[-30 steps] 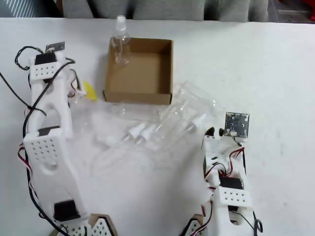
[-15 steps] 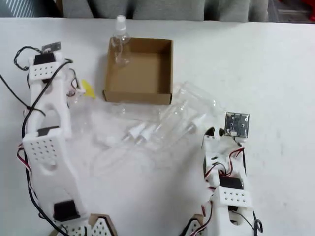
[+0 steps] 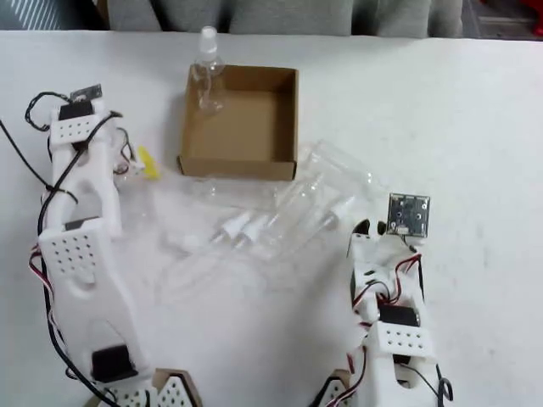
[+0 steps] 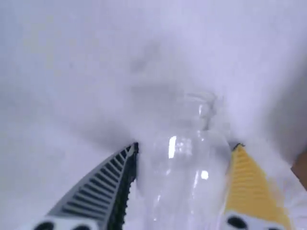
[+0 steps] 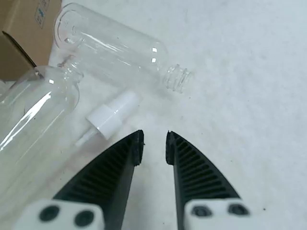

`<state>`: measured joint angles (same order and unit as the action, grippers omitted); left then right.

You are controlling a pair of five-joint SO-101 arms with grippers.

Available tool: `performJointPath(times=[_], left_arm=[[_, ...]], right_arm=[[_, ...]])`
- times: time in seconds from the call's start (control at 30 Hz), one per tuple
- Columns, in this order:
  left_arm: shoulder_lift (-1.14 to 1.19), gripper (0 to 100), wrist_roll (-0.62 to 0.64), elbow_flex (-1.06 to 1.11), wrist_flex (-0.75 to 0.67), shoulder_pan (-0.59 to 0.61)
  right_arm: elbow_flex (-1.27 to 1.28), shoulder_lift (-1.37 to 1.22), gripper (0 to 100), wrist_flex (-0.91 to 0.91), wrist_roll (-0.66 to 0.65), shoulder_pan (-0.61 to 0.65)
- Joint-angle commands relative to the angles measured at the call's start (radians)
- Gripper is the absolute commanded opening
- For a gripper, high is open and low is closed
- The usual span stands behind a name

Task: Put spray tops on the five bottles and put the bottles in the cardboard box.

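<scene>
You have an open cardboard box (image 3: 237, 165) near the middle of the table's far edge, with one capped clear bottle (image 3: 206, 72) upright at its far-left corner. Just on the box's near side, uncapped clear bottles (image 3: 335, 174) lie on their sides in a loose cluster, with white spray tops (image 3: 233, 229) among them. Another open-necked bottle (image 4: 182, 182) sits clamped in the left gripper (image 4: 186, 147), toward the table's left edge.

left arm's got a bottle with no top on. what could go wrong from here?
1. The left gripper holds a smooth, uncapped bottle; it may slip or swivel during capping.
2. Loose bottles lie on their sides overlapping the spray tops; pulling one could roll the others off.
3. A capped bottle stands in a corner of the cardboard box; the next drop-in might tip it.
</scene>
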<state>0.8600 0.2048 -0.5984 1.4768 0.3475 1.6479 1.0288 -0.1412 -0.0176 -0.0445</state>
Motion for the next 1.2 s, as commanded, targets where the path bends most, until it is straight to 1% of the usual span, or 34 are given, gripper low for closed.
performJointPath(times=[0.0, 0.07, 0.2, 0.27, 0.33, 0.4, 0.6, 0.77, 1.07, 1.17], left_arm=[[-0.008, 15, -0.003, -0.014, -0.049, 0.013], [-0.007, 7, -0.003, -0.015, -0.051, 0.012], [-0.007, 8, -0.003, -0.015, -0.046, 0.01], [-0.008, 5, -0.005, -0.015, -0.049, 0.007], [-0.015, 2, -0.038, -0.017, -0.052, 0.007], [-0.027, 2, -0.083, -0.032, -0.04, 0.005], [-0.14, 2, -0.107, -0.115, 0.089, 0.005], [-0.263, 2, -0.161, -0.117, 0.155, -0.005], [-0.309, 2, -0.167, -0.115, 0.181, 0.001], [-0.314, 2, -0.167, -0.074, 0.152, 0.001]], right_arm=[[-0.005, 0.01, 6.6, 0.015, -0.012, -0.002], [-0.005, 0.01, 6.6, 0.015, -0.012, -0.002], [-0.005, 0.01, 6.6, 0.015, -0.012, -0.002], [-0.005, 0.01, 6.6, 0.015, -0.012, -0.002], [-0.005, 0.01, 6.6, 0.015, -0.012, -0.002], [-0.005, 0.01, 6.6, 0.015, -0.012, -0.002], [-0.005, 0.01, 6.6, 0.015, -0.012, -0.002], [-0.005, 0.01, 6.6, 0.015, -0.012, -0.002], [-0.005, 0.01, 6.6, 0.015, -0.012, -0.004], [-0.005, 0.01, 6.6, 0.015, -0.012, -0.004]])
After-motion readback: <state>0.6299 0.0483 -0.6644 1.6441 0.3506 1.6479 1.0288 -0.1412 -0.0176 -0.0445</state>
